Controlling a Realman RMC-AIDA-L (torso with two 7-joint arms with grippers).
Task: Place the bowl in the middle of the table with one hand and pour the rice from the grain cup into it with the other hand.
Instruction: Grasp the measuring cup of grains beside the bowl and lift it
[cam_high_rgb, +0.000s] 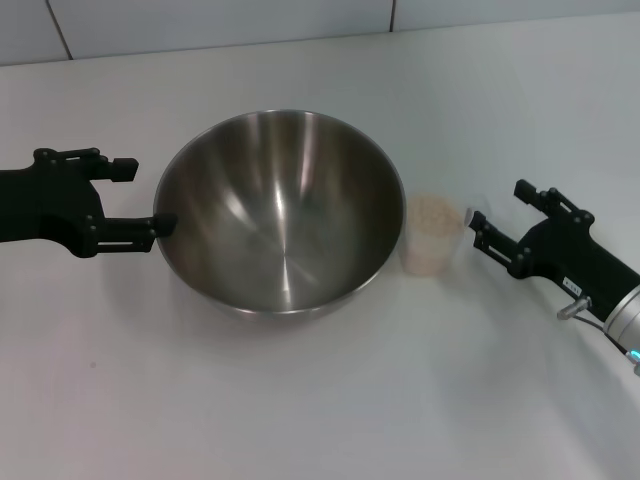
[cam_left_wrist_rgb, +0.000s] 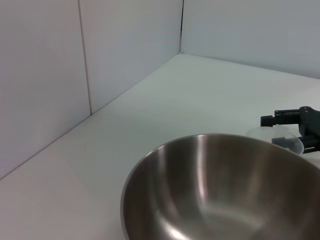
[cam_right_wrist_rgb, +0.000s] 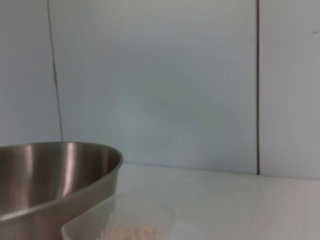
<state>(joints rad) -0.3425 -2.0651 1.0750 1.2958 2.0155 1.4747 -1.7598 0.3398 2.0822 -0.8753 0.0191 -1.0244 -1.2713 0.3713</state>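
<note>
A: Which way does the small clear tapered plastic grain cup (cam_high_rgb: 432, 236) lie from the black two-finger right gripper (cam_high_rgb: 494, 222)?

B: Toward the desk's (cam_high_rgb: 320, 400) middle, just beyond the fingertips. The jaws stand wide, empty, facing the cup; its long axis is upright, the pale rice (cam_high_rgb: 433, 212) lying well below the rim. The right arm is plainly the nearer.

A: And the large round stainless-steel bowl (cam_high_rgb: 280, 210)?

B: Mid-desk, just beside the cup. The black left gripper (cam_high_rgb: 135, 199) has wide jaws at the bowl's left rim; one finger seems to touch it.

A: What stays unclear?

B: Neither wrist view shows its own fingers. The cup's rim (cam_right_wrist_rgb: 117, 220) and the bowl (cam_right_wrist_rgb: 55, 185) are cut off there; cup-to-bowl contact cannot be told.
</note>
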